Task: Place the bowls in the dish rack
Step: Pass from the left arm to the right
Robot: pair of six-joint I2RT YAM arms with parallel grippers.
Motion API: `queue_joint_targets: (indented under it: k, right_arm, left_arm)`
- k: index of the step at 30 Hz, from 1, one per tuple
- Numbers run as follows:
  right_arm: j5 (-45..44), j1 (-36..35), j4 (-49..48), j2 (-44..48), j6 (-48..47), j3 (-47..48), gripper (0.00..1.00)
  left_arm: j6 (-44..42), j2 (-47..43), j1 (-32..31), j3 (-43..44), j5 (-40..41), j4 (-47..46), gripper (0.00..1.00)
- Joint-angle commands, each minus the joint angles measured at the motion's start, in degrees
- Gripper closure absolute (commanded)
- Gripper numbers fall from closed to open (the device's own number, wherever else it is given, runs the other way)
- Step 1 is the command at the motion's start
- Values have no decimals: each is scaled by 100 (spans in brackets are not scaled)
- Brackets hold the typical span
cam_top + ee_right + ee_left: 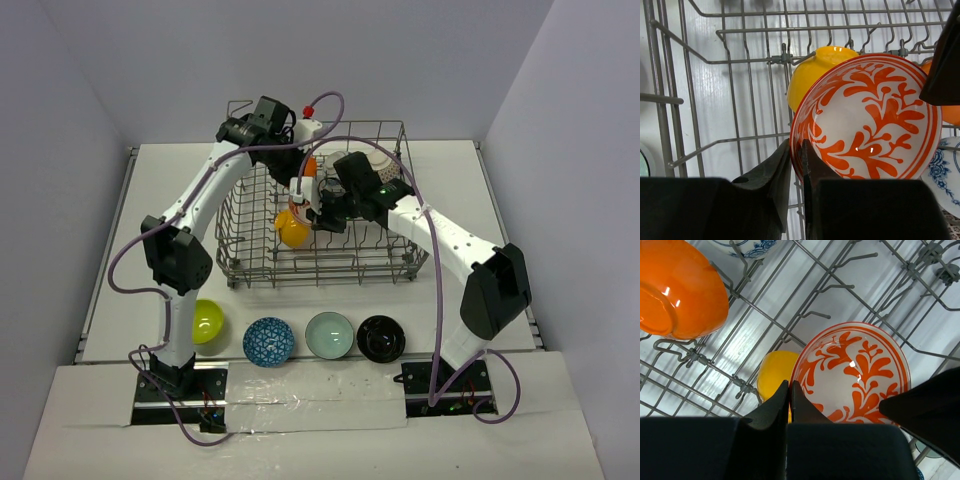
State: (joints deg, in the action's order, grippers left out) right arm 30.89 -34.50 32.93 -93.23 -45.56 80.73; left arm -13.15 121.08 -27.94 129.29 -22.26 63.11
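Observation:
A red-and-white patterned bowl hangs on edge over the dish rack. My left gripper is shut on one part of its rim. My right gripper is shut on another part of the rim of this same bowl. In the top view the two grippers, left and right, meet over the rack's middle and mostly hide that bowl. Inside the rack stand a yellow bowl, an orange bowl and a blue-flowered white bowl.
Several bowls sit in a row on the table in front of the rack: lime green, blue-patterned, pale teal and glossy black. A white-patterned bowl sits at the rack's back right. Upright tines fill the rack floor.

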Motion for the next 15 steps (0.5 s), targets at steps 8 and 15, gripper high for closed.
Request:
queue_joint_targets:
  k: [8,15]
  right_arm:
    - [-751,-13,-753,446,715,83,100]
    - [-813,-74,-770,630,627,-39,100]
  left_arm:
    - [392,-225,-273,-185,213,87,98]
    - [444,-207,-510,-273,372,114,94]
